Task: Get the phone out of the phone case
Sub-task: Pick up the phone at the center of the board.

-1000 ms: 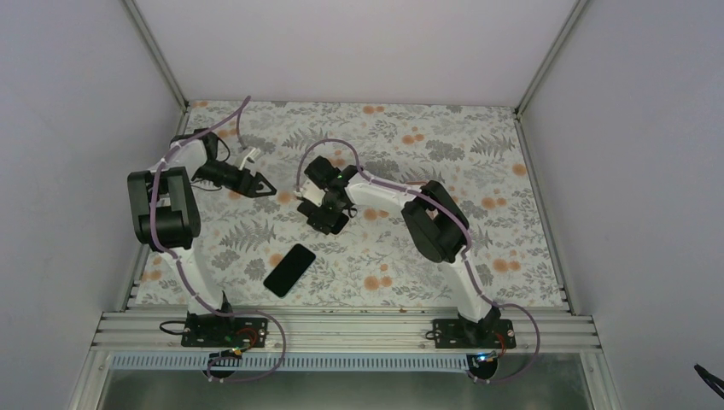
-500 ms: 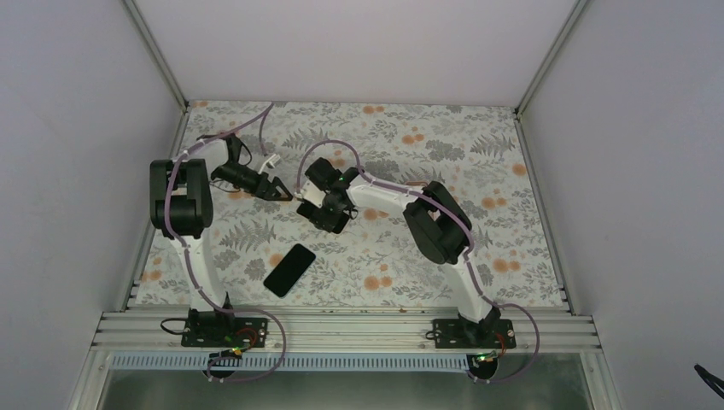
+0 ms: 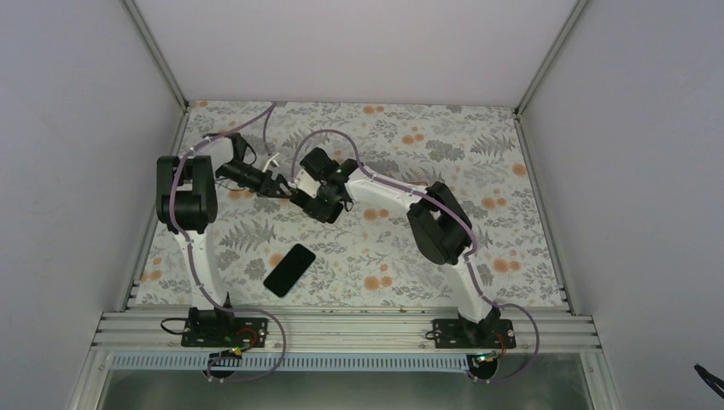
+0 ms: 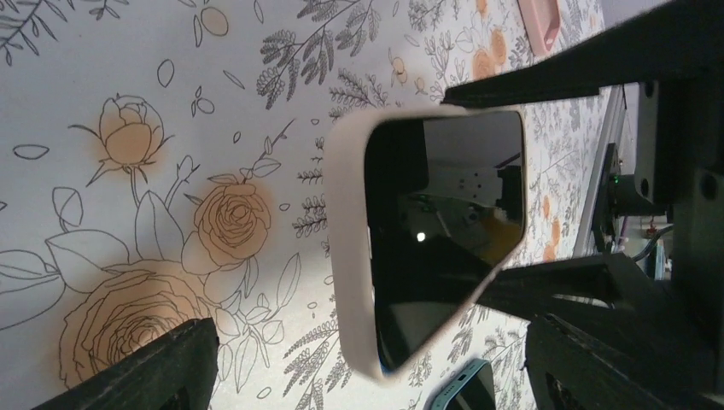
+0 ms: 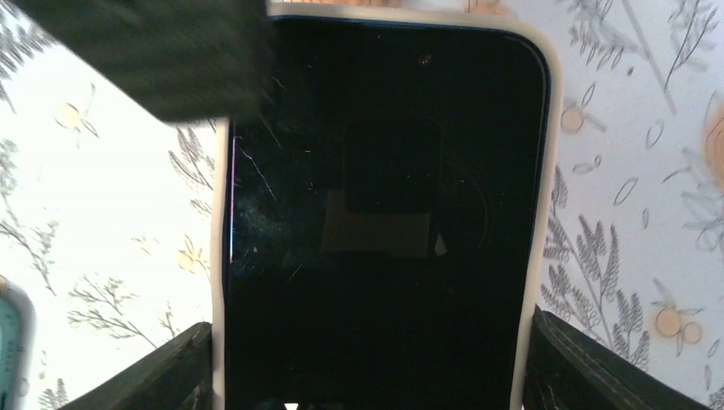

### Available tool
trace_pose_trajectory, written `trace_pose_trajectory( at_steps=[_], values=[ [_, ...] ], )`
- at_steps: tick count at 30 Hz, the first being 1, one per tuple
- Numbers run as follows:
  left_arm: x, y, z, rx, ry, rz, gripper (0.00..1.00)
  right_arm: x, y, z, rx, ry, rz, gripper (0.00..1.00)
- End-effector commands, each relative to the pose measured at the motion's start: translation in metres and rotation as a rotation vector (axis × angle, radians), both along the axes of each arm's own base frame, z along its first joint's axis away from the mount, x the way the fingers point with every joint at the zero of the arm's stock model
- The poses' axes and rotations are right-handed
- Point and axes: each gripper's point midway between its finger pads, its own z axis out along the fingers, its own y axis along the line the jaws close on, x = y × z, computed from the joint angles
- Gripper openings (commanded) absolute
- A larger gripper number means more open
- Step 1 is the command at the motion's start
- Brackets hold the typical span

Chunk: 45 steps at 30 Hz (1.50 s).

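The phone (image 5: 384, 213), dark screen up, sits inside a cream phone case (image 5: 540, 171). My right gripper (image 5: 367, 371) is shut on the case's two long sides; in the top view it (image 3: 314, 198) is at mid-table. My left gripper (image 3: 280, 184) is just left of it, open, fingers (image 4: 145, 371) spread wide. The case's near corner (image 4: 367, 359) lies between those fingers without touching them. One left finger (image 5: 162, 60) blurs over the phone's far corner in the right wrist view.
A second phone (image 3: 289, 269), black with a blue edge (image 4: 465, 391), lies flat on the floral cloth (image 3: 478, 145) nearer the arm bases. A pink object (image 4: 540, 21) lies farther along the cloth. Grey walls close three sides.
The left arm swung its open gripper rightward up to the right gripper. The right gripper closed on the cased phone and shifted slightly left and back.
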Motion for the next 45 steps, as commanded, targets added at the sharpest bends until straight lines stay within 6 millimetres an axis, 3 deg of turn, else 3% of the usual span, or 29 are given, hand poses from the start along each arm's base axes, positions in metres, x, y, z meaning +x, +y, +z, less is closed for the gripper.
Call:
trace_pose_trajectory(
  at_steps=[1, 7, 17, 24, 27, 32, 36, 41, 45],
  values=[
    [0.006, -0.008, 0.001, -0.044, 0.018, 0.005, 0.88, 0.004, 0.026, 0.043, 0.086, -0.072, 0.037, 0.67],
    [0.008, -0.015, 0.007, -0.085, 0.021, -0.004, 0.81, 0.003, 0.041, 0.048, 0.106, -0.073, 0.054, 0.67],
    [-0.011, -0.029, 0.028, -0.213, 0.065, -0.046, 0.56, 0.012, 0.053, 0.047, 0.115, -0.108, 0.056, 0.67],
    [-0.018, -0.035, 0.036, -0.237, 0.051, -0.074, 0.24, 0.015, 0.055, 0.048, 0.117, -0.121, 0.057, 0.69],
    [-0.017, -0.035, 0.038, -0.223, 0.031, -0.087, 0.05, 0.014, 0.049, 0.052, 0.113, -0.132, 0.058, 0.80],
    [-0.011, -0.033, 0.046, -0.201, -0.039, -0.116, 0.02, 0.003, 0.028, 0.073, 0.132, -0.088, 0.101, 0.99],
    [-0.001, -0.035, 0.067, -0.186, -0.184, -0.173, 0.02, -0.012, -0.008, 0.106, 0.211, 0.041, 0.168, 1.00],
    [0.002, -0.049, 0.126, -0.195, -0.486, -0.296, 0.02, -0.033, -0.064, 0.165, 0.394, 0.086, 0.273, 1.00],
    [-0.017, -0.063, 0.183, -0.281, -0.742, -0.385, 0.02, -0.043, -0.097, 0.185, 0.456, -0.023, 0.301, 0.98]
  ],
)
